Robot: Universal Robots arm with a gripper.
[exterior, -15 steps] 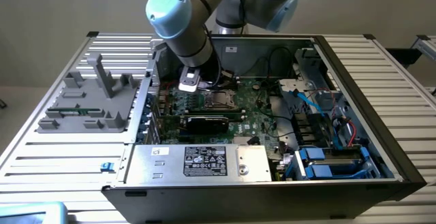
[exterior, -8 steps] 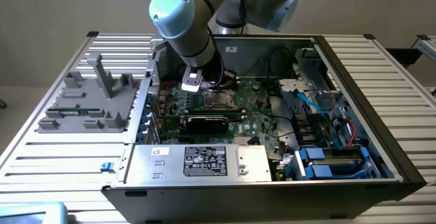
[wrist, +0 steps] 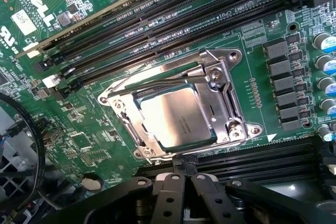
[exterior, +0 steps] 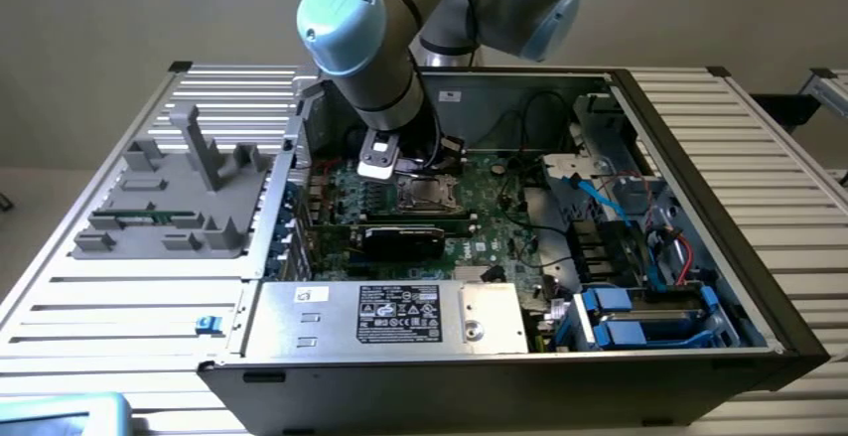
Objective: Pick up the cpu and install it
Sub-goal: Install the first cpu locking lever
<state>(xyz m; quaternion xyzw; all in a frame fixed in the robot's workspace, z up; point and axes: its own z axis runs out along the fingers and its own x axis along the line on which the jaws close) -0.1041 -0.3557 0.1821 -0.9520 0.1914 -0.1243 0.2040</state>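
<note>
The arm [exterior: 364, 49] slants steeply down from above into the open computer case [exterior: 464, 396], its wrist low over the green motherboard [wrist: 84, 145]. The gripper [wrist: 184, 169] hangs just beside the socket [wrist: 231, 103], its fingers [wrist: 169, 195] pressed together and grasping nothing. The cpu [wrist: 176, 116] lies flat within the socket's metal frame, silver top up, apart from the fingertips.
</note>
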